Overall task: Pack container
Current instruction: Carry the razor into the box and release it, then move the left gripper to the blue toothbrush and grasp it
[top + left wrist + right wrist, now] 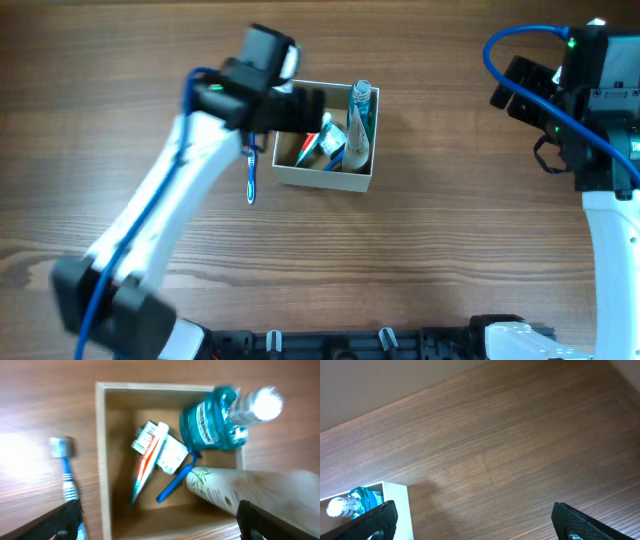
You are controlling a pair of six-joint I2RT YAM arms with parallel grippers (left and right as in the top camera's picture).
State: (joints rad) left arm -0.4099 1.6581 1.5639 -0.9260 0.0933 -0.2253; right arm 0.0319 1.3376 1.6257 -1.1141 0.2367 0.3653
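The container is a square white-walled box with a tan inside, at the table's middle. It holds a teal mouthwash bottle, a white tube, a toothpaste tube and a blue handle. A blue toothbrush lies on the table just left of the container. My left gripper hangs open and empty over the container's left part. The left wrist view shows the container wall, the bottle, the toothpaste, the white tube, the toothbrush and the open jaws. My right gripper is open, far right.
The right wrist view shows its open jaws above bare wood, with the container's corner and the mouthwash bottle's cap at lower left. A black rail runs along the table's front edge.
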